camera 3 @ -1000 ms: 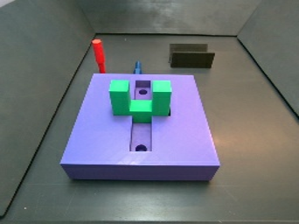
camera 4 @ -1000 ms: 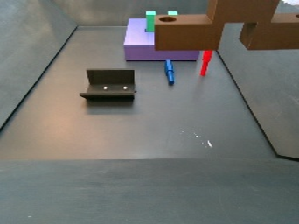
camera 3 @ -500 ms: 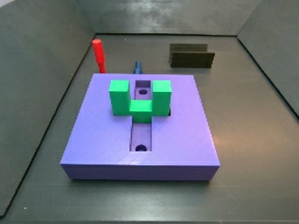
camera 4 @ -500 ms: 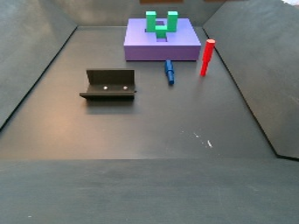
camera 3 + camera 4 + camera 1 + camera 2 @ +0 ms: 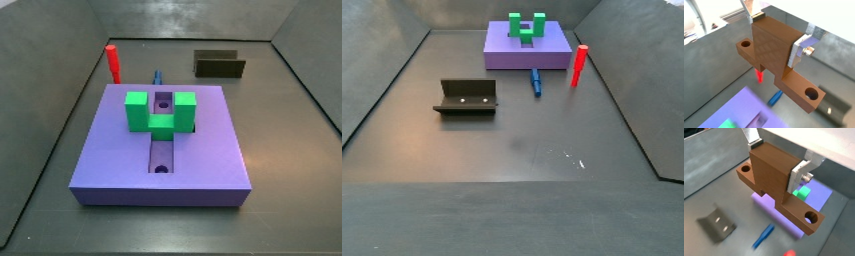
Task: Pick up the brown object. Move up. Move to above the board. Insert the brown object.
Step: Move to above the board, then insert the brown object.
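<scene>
The gripper (image 5: 777,159), clamped on the brown T-shaped block (image 5: 774,180), has moved sideways, high up, out of both side views; below it, off to one side, lies the purple board (image 5: 821,195), so the lift looks done.

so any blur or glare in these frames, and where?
Both wrist views: the tool and brown object are sharp, the floor behind soft. Side views are sharp; one shows small glints on the floor, and the board casts little shadow.
</scene>
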Robot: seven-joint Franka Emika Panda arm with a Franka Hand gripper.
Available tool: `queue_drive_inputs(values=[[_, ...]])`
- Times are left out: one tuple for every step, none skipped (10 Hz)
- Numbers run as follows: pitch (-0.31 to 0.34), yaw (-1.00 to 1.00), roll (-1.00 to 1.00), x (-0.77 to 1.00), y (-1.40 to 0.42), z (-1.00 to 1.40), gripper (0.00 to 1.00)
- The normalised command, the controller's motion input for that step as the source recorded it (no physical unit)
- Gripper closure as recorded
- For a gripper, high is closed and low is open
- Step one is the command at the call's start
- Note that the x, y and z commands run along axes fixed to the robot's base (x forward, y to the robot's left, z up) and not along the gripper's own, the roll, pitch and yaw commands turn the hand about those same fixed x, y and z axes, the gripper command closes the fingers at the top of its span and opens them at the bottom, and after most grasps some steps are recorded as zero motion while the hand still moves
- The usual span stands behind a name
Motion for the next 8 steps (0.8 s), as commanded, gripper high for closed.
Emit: queue_drive_inputs(values=[[0.148, 0.01, 0.00, 0.25, -1.40, 0.17, 1.00], [0.165, 0.01, 0.01, 0.30, -1.40, 0.19, 1.00], [0.161, 0.01, 0.02, 0.19, -0.74, 0.10, 1.00], [0.136, 0.00, 0.02, 0.12, -0.27, 0.05, 1.00], [0.108, 0.00, 0.02, 0.09, -0.18, 0.04, 1.00], [0.000, 0.00, 0.00, 0.00, 0.03, 0.00, 1.00], [-0.014, -0.25, -0.11, -0.05, 0.06, -0.08, 1.00], [-0.013, -0.68, -0.19, -0.01, 0.00, -0.16, 1.00]])
